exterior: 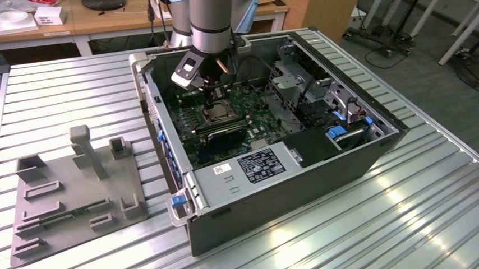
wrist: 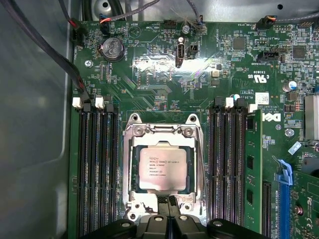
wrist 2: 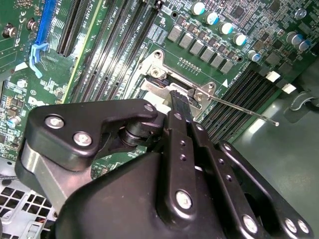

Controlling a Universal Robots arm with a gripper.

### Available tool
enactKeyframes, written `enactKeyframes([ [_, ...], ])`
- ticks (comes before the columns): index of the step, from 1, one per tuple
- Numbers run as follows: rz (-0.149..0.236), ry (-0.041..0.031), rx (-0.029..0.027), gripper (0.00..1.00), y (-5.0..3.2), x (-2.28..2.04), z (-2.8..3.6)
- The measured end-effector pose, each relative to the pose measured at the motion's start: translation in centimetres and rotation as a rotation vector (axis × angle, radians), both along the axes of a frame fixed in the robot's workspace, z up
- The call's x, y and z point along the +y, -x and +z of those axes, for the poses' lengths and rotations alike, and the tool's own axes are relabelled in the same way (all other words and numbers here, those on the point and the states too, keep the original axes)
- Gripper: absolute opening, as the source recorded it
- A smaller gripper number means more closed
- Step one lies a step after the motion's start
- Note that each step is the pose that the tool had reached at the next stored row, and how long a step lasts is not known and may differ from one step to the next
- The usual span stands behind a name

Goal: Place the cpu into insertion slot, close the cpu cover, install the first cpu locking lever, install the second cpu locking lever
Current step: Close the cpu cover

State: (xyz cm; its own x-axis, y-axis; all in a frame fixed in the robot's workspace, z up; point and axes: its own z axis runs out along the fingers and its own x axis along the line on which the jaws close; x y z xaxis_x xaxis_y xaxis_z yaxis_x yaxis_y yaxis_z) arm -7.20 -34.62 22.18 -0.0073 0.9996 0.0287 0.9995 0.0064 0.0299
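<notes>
The cpu (wrist: 163, 169) lies flat just beside the hand (wrist: 168, 200).

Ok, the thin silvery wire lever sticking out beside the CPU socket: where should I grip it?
Grip it near its free tip: the thin silvery wire lever seems to jut clear over the long black memory slots there, far from its hinge. Come from above, pinching across the wire.
</notes>
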Motion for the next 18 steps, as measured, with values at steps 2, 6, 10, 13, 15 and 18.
enactKeyframes([
  [2, 0.0, 0.0, 0.0, 0.11, 0.0, 0.0, 0.0],
  [6, 0.0, 0.0, 0.0, 0.11, 0.0, 0.0, -0.01],
  [10, 0.0, -0.0001, -0.0001, 0.11, 0.0, 0.0, -0.01],
  [13, 0.004, 0.0, 0.0, 0.11, 0.0, 0.0, -0.01],
  [15, 0.033, -0.0002, -0.0001, 0.11, 0.0, 0.0, -0.02],
  [18, 0.089, -0.0001, -0.0001, 0.11, 0.0, 0.0, -0.04],
])
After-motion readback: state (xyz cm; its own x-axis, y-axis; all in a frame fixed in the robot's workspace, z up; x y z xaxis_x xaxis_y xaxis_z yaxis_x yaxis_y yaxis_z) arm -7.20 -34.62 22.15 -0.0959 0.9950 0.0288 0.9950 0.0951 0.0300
